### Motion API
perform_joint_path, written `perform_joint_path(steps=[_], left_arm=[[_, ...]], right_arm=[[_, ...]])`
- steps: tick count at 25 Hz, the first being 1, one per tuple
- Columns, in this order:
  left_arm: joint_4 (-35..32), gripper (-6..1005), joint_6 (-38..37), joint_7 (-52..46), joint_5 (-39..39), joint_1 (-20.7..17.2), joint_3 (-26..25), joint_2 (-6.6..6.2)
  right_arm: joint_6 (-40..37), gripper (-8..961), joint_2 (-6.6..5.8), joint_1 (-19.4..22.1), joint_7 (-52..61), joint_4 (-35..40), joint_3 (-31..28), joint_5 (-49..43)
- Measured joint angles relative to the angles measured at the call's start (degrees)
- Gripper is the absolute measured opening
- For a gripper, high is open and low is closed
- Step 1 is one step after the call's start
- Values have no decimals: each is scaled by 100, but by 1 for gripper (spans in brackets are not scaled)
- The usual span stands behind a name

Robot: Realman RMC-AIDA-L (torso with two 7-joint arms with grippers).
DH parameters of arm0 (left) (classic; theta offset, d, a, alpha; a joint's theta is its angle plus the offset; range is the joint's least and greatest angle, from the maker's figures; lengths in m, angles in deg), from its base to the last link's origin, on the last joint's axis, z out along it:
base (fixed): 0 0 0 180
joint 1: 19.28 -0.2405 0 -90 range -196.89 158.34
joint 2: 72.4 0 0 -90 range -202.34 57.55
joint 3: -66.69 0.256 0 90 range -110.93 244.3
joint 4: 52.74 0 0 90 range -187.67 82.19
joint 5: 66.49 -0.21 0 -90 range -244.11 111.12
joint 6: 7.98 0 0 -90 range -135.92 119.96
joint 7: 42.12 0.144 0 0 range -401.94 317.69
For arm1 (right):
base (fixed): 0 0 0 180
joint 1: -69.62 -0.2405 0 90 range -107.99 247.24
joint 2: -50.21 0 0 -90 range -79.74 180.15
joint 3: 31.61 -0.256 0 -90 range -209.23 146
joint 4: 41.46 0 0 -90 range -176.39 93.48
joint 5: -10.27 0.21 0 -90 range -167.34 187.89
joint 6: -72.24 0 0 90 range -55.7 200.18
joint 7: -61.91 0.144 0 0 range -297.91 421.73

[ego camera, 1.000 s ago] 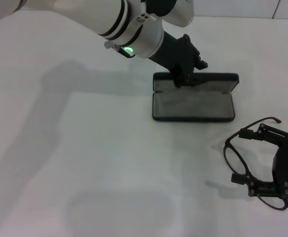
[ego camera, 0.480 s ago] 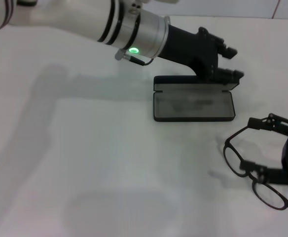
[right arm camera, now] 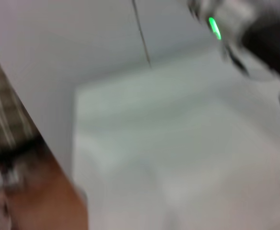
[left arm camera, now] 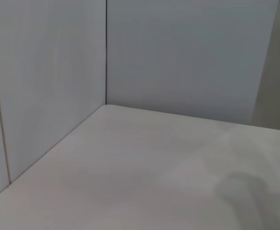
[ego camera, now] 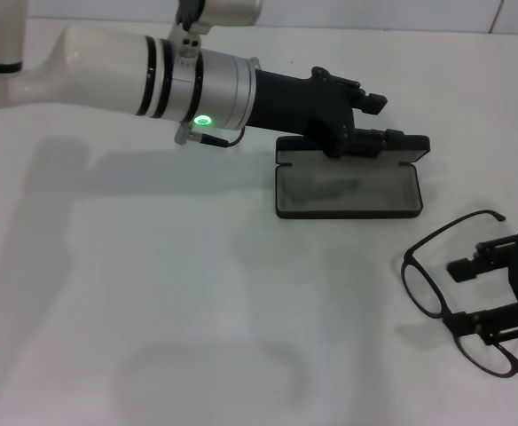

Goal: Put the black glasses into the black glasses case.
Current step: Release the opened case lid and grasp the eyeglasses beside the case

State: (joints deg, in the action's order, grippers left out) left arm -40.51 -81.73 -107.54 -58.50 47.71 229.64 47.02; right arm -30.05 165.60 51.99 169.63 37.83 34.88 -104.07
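The black glasses case (ego camera: 348, 188) lies open in the head view, grey lining up, with its lid (ego camera: 414, 146) raised at the far side. My left gripper (ego camera: 376, 120) reaches in from the left and hovers just over that lid, fingers apart with nothing between them. At the lower right the black glasses (ego camera: 427, 288) lie on the table with a shadow under them. My right gripper (ego camera: 468, 295) reaches open over them from the right edge, lenses turned toward the case. Neither wrist view shows the glasses or the case.
The white table (ego camera: 153, 293) spreads wide to the left and front of the case. A wall corner (left arm camera: 105, 72) borders the table in the left wrist view. The blurred right wrist view catches the left arm's green light (right arm camera: 214, 26).
My left gripper has risen a little over the case lid. My right gripper has turned above the glasses at about the same height, with the temple arm still pointing up and right.
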Motion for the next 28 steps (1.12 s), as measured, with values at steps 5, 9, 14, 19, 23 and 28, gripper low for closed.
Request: perform_joint_path(steps=[5,9,14,19,23,28], left_arm=[[0,541,-2,6,-30,-4,0,1],[-1,541,2,41,-36,21,0,7],[-2,541,6,42,-59,62,0,6],[-1,541,15,40,-141,69,0,15],[-2,541,21,52,-149,83,0,21],[-18,541,38,134,-149,88,0,23]], right_arm=[[53,683,3,-440,1652,699,541,-1281],[208,680,12,-656,2314,784,915,-1902],[369,675,33,-752,2556,782,1354,-2098],[613,671,43,-764,2723,774,1814,-2131],[737,667,51,-782,2863,696,2024,-2289],[978,662,54,-785,2958,594,2349,-2417]])
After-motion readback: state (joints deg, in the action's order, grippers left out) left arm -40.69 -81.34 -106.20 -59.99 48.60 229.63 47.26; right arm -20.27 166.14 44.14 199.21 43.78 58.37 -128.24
